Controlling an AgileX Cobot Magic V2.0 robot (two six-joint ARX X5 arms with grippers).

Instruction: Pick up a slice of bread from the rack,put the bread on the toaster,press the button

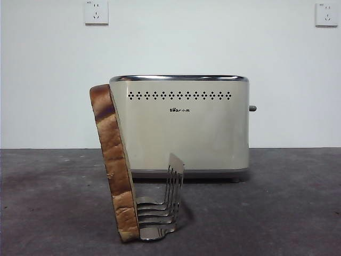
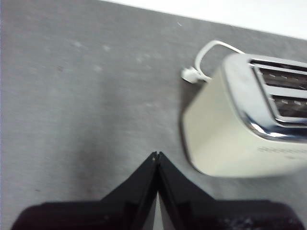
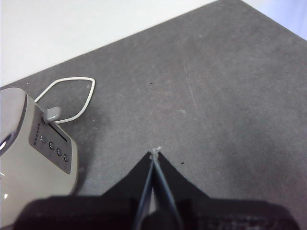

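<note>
In the front view a thick slice of bread (image 1: 113, 160) with a brown crust stands tilted in the left end of the silver wire rack (image 1: 162, 205). Behind them stands the cream toaster (image 1: 181, 125); its small grey button (image 1: 252, 108) sticks out of the right narrow side. Neither arm shows in the front view. My left gripper (image 2: 157, 155) is shut and empty above the bare table beside the toaster (image 2: 240, 124), whose two top slots show. My right gripper (image 3: 154, 153) is shut and empty above the table beside the toaster's control panel side (image 3: 50, 146).
A white power cord lies on the table behind the toaster (image 2: 204, 60), also in the right wrist view (image 3: 72, 98). Two white wall sockets (image 1: 96, 12) (image 1: 326, 14) are on the wall. The dark grey table (image 1: 287, 202) stretches to both sides.
</note>
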